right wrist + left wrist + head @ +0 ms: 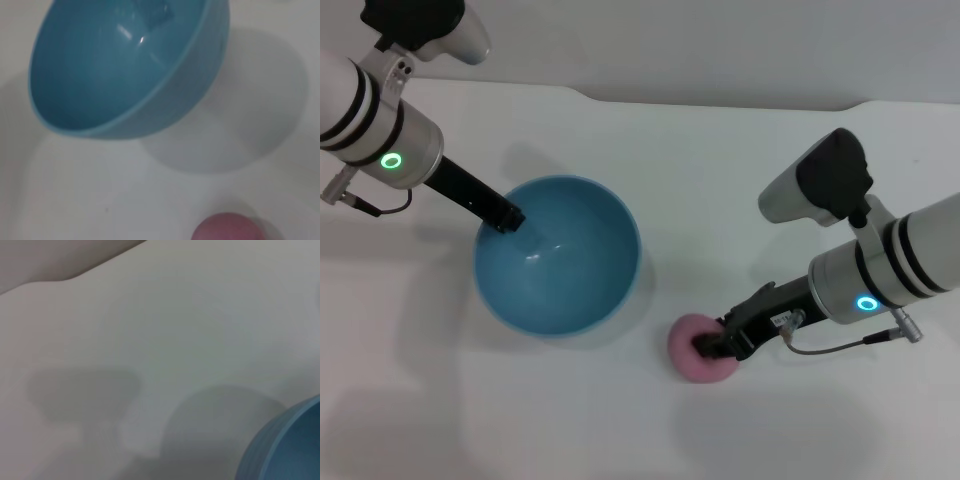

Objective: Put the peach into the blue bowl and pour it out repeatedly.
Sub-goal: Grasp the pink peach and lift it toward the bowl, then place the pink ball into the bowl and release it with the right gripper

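Note:
The blue bowl (560, 265) is left of centre on the white table, tipped with its opening toward the right arm, and nothing lies inside it. My left gripper (508, 218) is shut on its far-left rim. In the right wrist view the blue bowl (115, 65) hangs tilted above its own shadow. Only an edge of the blue bowl (285, 450) shows in the left wrist view. The pink peach (688, 352) rests on the table to the bowl's right. My right gripper (708, 346) is closing on it from the right side. The peach (227, 229) also shows in the right wrist view.
The white table (740, 160) stretches around both arms, with its far edge meeting a grey wall at the back. No other objects stand on it.

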Robot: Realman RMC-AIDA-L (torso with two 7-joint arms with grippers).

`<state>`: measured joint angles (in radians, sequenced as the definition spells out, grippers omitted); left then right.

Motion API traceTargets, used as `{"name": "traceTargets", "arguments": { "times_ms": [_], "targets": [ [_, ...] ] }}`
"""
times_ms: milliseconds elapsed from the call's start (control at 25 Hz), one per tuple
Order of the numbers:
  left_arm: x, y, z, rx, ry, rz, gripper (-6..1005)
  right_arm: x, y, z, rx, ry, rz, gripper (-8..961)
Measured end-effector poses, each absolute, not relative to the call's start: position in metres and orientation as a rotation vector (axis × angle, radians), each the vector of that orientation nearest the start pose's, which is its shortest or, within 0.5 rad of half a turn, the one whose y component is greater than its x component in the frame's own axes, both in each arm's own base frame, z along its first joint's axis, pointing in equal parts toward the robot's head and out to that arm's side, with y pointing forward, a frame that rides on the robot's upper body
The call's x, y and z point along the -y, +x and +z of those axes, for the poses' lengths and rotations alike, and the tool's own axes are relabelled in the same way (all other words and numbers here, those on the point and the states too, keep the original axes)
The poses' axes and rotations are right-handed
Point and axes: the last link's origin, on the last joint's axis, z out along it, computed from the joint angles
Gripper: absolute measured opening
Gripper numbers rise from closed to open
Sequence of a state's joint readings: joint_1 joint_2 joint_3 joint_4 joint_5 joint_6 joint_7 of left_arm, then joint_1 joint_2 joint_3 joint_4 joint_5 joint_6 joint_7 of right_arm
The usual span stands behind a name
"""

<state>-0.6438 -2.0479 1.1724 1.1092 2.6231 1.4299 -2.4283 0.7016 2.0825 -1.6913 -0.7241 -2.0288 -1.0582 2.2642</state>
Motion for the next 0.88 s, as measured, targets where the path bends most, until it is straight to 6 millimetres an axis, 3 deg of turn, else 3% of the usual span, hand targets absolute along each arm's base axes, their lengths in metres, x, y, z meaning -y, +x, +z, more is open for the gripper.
{"name": "traceTargets", "arguments": {
  "times_ms": [280,480,600,760,880],
  "targets": [
    [-0.380,-0.230,0.012,1.001,-2.502,0.469,-1,-0.339,0.207,-0.104,-1.003,-2.816,-0.062,264],
    [-0.378,-0.227,0.005,0.981,-2.517,0.508,-1,-0.340,0.214,-0.070,-1.029,-2.779,0.113,214],
    [-0.376,-0.223,-0.003,0.953,-2.546,0.553,-1,-0.343,0.200,-0.041,-0.951,-2.796,0.355,186],
    [-0.373,-0.215,-0.017,0.928,-2.564,0.605,-1,-0.346,0.178,-0.030,-0.841,-2.835,0.547,155],
    [-0.373,-0.208,-0.032,0.901,-2.562,0.643,-1,-0.346,0.160,-0.038,-0.712,-2.904,0.576,136]
  ]
}}
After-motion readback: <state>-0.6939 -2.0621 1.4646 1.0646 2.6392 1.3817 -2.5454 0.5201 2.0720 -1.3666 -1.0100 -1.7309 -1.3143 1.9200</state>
